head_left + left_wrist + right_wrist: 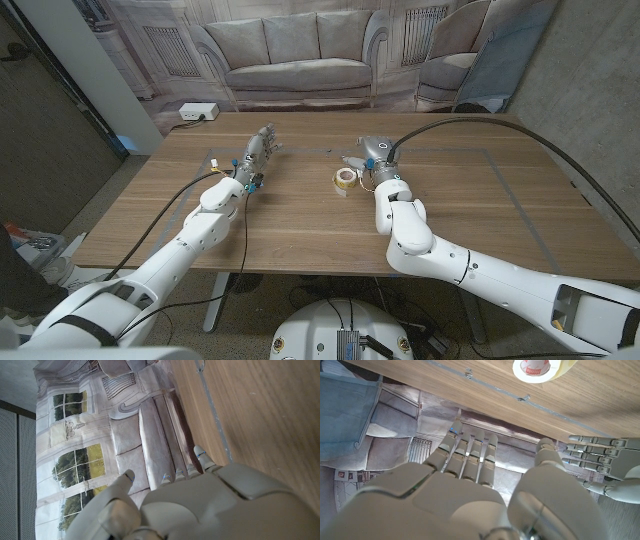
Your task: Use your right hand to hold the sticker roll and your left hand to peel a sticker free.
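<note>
Fingers apart and holding nothing, my right robot hand (372,152) hovers just beside the sticker roll (344,179), which lies on the table (470,215). Well apart, my left robot hand (256,153) is likewise spread and empty.

1 sticker roll (345,179), 2 hands.

sticker roll (538,368) cut by frame edge, its stickers too small to tell

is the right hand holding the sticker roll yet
No, the right hand is beside the sticker roll, which lies on the table apart from it.
</note>
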Controlling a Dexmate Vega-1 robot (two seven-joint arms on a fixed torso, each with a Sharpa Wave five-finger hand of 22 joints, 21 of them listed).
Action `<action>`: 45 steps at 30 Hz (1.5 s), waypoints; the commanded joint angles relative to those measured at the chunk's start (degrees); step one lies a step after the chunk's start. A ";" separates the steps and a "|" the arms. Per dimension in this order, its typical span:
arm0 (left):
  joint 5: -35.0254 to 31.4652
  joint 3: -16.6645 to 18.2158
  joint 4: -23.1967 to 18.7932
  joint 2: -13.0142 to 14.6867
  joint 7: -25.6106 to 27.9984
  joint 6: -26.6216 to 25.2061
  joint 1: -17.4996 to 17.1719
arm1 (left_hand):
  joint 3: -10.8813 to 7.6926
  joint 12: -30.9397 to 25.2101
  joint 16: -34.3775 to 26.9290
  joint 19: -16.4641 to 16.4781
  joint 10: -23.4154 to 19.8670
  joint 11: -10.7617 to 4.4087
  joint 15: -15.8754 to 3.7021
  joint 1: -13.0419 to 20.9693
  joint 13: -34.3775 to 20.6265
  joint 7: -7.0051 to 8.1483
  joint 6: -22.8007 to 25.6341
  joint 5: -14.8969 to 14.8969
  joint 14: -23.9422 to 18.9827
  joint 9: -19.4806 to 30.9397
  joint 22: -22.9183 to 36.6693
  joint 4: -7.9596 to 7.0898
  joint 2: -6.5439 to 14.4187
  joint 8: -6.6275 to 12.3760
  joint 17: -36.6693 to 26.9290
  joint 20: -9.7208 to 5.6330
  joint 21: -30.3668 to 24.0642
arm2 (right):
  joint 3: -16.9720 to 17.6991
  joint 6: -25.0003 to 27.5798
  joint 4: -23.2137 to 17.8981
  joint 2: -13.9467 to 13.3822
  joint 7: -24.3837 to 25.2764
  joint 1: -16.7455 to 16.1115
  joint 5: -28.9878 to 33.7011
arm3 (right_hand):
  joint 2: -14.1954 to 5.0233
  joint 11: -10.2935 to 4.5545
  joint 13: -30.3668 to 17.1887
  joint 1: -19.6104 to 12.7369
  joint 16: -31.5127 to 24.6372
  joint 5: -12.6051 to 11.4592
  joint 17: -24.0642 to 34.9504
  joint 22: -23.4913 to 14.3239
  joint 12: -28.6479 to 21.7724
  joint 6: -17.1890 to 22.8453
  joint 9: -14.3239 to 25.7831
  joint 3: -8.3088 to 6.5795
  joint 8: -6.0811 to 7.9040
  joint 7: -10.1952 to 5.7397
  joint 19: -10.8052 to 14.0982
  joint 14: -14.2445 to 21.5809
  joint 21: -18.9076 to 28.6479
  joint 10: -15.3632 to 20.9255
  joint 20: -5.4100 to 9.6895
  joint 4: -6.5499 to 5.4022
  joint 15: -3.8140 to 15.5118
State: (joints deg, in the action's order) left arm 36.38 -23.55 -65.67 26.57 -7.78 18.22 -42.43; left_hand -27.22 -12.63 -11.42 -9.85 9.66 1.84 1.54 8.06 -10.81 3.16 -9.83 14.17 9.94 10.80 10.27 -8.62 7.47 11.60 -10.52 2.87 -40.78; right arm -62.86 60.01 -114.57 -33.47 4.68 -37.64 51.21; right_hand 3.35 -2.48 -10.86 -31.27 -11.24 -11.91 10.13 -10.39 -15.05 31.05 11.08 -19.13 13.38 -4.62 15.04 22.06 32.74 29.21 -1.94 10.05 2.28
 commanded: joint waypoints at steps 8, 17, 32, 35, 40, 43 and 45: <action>0.11 -0.07 0.75 -0.37 -0.18 -0.13 0.32 | -0.54 0.13 0.08 -9.97 4.72 0.41 0.03 0.21 -0.09 0.10 -5.31 -0.24 7.67 0.15 0.19 -0.19 1.40 -0.04 -0.24 0.23 0.23 | -1.16 -2.59 4.24 2.71 4.05 -0.69 0.62 | 1.39 -0.80 -0.27 -2.87 -0.38 -1.16 0.15 -0.19 -0.48 3.38 0.45 1.06 1.29 -0.86 1.82 2.13 0.43 2.40 0.41 -0.35 2.67; -0.09 -0.17 1.02 -0.54 -0.09 0.06 0.46 | -0.59 0.17 0.10 -9.90 4.69 0.28 0.03 0.14 -0.10 0.05 -5.28 -0.34 7.72 0.16 0.21 -0.30 1.42 -0.09 -0.26 0.19 0.38 | -1.79 -2.48 4.79 3.42 2.16 -0.39 0.18 | 1.54 -0.83 -0.31 -3.15 -0.29 -1.50 0.38 -0.23 -0.31 5.76 0.62 1.62 2.20 -1.23 2.05 2.16 0.27 2.59 0.44 -0.99 2.74; 0.21 -0.12 1.41 -0.67 -0.56 0.11 0.49 | -0.75 0.29 0.12 -9.88 4.80 0.37 0.12 0.09 -0.11 0.04 -5.30 -0.49 7.75 0.17 0.23 -0.43 1.53 -0.19 -0.27 0.17 0.68 | -3.75 -2.53 7.85 5.05 -0.79 1.64 0.22 | 1.82 0.01 -0.43 -0.24 0.05 -1.57 0.74 -0.29 0.23 7.44 0.98 3.51 2.89 -0.81 1.80 1.26 -0.30 2.20 0.05 -3.04 1.92; 0.07 -0.13 1.36 -0.59 -0.54 0.28 0.40 | -0.78 0.30 0.14 -9.83 4.80 0.39 0.09 0.08 -0.11 -0.01 -5.31 -0.51 7.79 0.17 0.23 -0.44 1.53 -0.21 -0.27 0.17 0.71 | -3.72 -3.07 8.63 5.42 -1.42 2.02 -0.47 | 1.99 0.11 -0.44 -0.10 0.03 -1.59 0.74 -0.29 0.23 7.60 1.01 3.70 2.96 -0.73 1.89 1.34 -0.31 2.28 -0.06 -3.09 1.82; 0.07 0.04 0.95 -0.40 0.06 0.06 0.06 | -0.81 0.31 0.14 -9.84 4.78 0.61 0.13 0.07 -0.11 -0.01 -5.28 -0.55 7.79 0.17 0.24 -0.45 1.53 -0.21 -0.27 0.22 0.80 | -4.32 -2.92 10.15 6.11 -1.70 2.57 -0.24 | 2.16 0.47 -0.47 0.67 -0.03 -1.65 0.81 -0.30 0.29 8.77 1.24 4.25 3.57 -0.62 2.03 1.46 -0.40 2.40 -0.05 -3.52 1.77; -0.01 0.05 0.81 -0.39 0.36 -0.02 0.00 | -0.83 0.34 0.13 -9.79 4.82 0.55 0.10 0.07 -0.11 -0.02 -5.30 -0.57 7.76 0.18 0.24 -0.45 1.53 -0.23 -0.27 0.22 0.82 | -4.90 -2.66 11.15 6.72 -1.99 2.99 0.13 | 2.18 0.48 -0.48 0.79 -0.04 -1.68 0.82 -0.30 0.30 8.77 1.29 4.34 3.61 -0.69 2.06 1.47 -0.42 2.44 -0.05 -3.59 1.83; 0.27 0.06 1.10 -0.43 -0.33 0.11 0.14 | -0.84 0.35 0.14 -9.75 4.84 0.40 0.14 0.07 -0.11 0.03 -5.30 -0.59 7.78 0.18 0.24 -0.46 1.52 -0.23 -0.27 0.19 0.83 | -4.98 -2.74 11.32 6.80 -2.15 3.11 0.08 | 2.17 0.44 -0.48 0.85 -0.06 -1.70 0.84 -0.30 0.32 8.76 1.33 4.40 3.63 -0.64 2.07 1.52 -0.44 2.44 -0.06 -3.64 1.81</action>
State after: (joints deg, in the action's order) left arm 36.40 -23.67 -64.50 26.04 -7.91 18.23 -42.12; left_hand -27.73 -12.62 -11.43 -9.85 9.86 2.04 1.54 8.06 -10.80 3.16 -9.83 13.73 9.94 10.79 10.26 -9.13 7.48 11.60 -10.52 2.87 -40.02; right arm -66.67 57.16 -105.79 -28.00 3.66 -35.67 50.99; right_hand 5.62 -2.33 -11.12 -30.79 -11.24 -13.36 10.81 -10.54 -15.00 39.31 12.14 -14.93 16.76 -5.32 16.84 23.45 32.39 31.36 -1.95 6.32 2.67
